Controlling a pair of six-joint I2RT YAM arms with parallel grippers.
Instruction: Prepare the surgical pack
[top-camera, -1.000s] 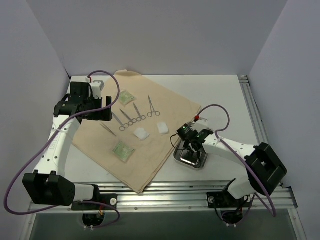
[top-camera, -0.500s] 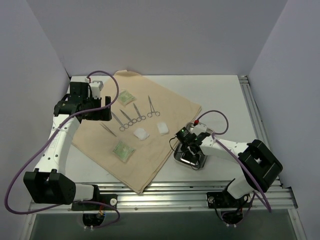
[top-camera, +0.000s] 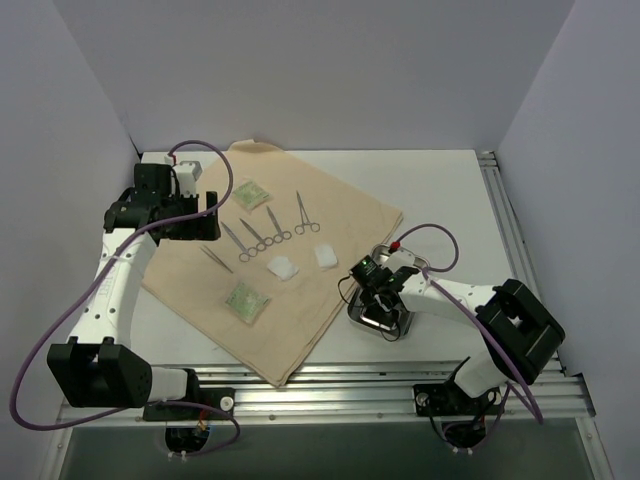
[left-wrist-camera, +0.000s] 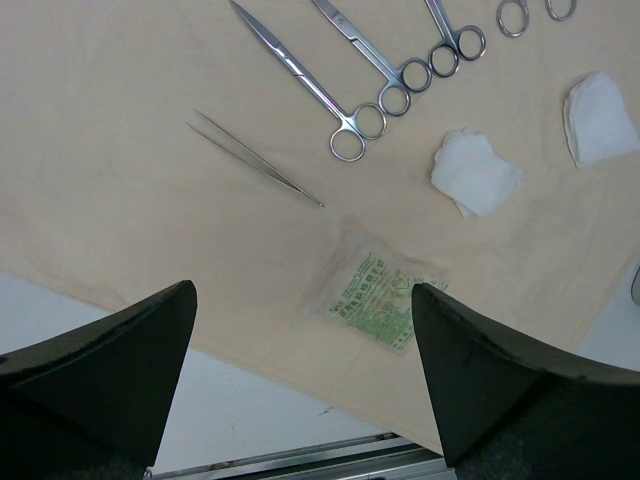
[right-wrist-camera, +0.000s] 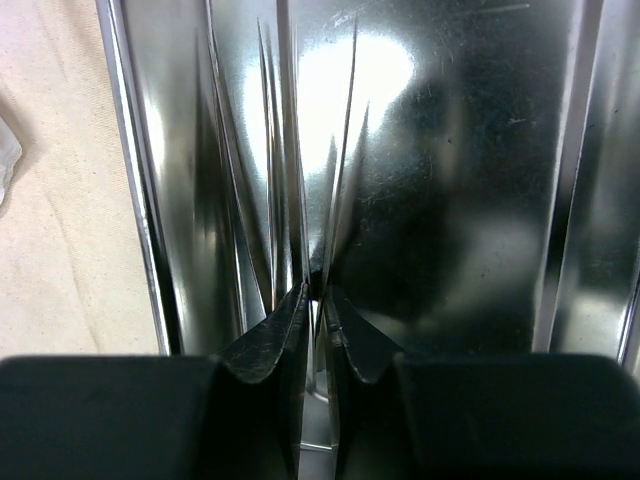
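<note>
The tan cloth (top-camera: 330, 215) lies spread on the table. On it lie several scissor-like forceps (top-camera: 270, 232), thin tweezers (top-camera: 217, 259), two white gauze pads (top-camera: 284, 267) and two green packets (top-camera: 246, 300). The steel tray (top-camera: 398, 325) sits at the cloth's right edge. My right gripper (top-camera: 373, 295) is down in the tray (right-wrist-camera: 450, 150), its jaws (right-wrist-camera: 318, 300) shut on a pair of thin metal tweezers. My left gripper (top-camera: 203, 225) hangs open and empty above the cloth's left part (left-wrist-camera: 305, 380), with the tweezers (left-wrist-camera: 255, 158) and a green packet (left-wrist-camera: 378, 300) below it.
Grey walls close in the table on the left, back and right. A metal rail (top-camera: 400, 385) runs along the near edge and another along the right side (top-camera: 500, 210). Bare white table shows beside the cloth (left-wrist-camera: 150, 400).
My right arm has folded in and its gripper has settled lower on the tray. My left gripper has drifted slightly left.
</note>
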